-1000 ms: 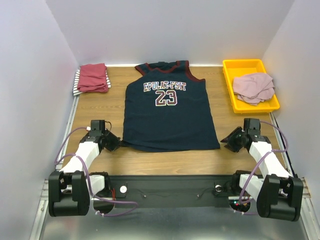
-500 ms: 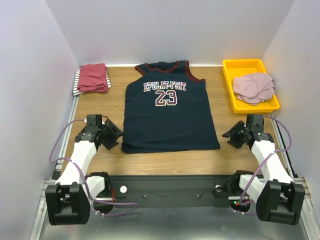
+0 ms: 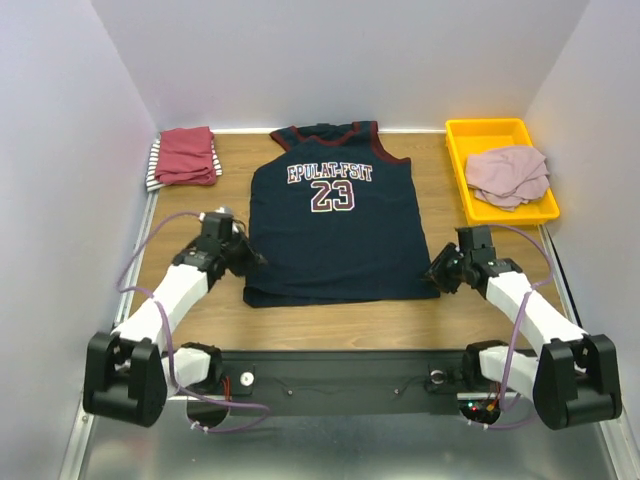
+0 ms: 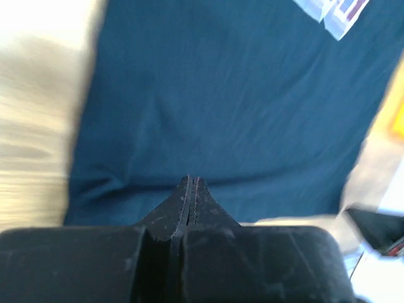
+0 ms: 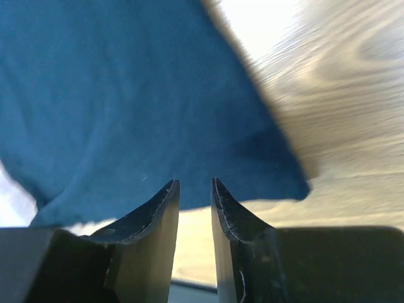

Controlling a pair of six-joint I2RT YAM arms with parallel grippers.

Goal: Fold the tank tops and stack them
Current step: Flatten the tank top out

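Top external: arms have moved in on the jersey [image 3: 335, 235] hem. Left gripper [image 3: 250, 260], 8 o'clock, clamped together, apparently empty. Right gripper [image 3: 432, 278], 4 o'clock, slightly ajar, empty. Fold not begun.

Left end effector [image 4: 191, 181] jaws pressed together; right end effector [image 5: 194, 184] jaws narrowly parted; both pointing inward

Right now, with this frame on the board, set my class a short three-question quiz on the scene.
1. True or false: the navy jersey is already folded in half.
2. What lies in the yellow tray? A) pink top B) a shoe C) nothing
3. Fill in: the left claw is ___; the right claw stands open.
Key: 1 false; 2 A; 3 shut.
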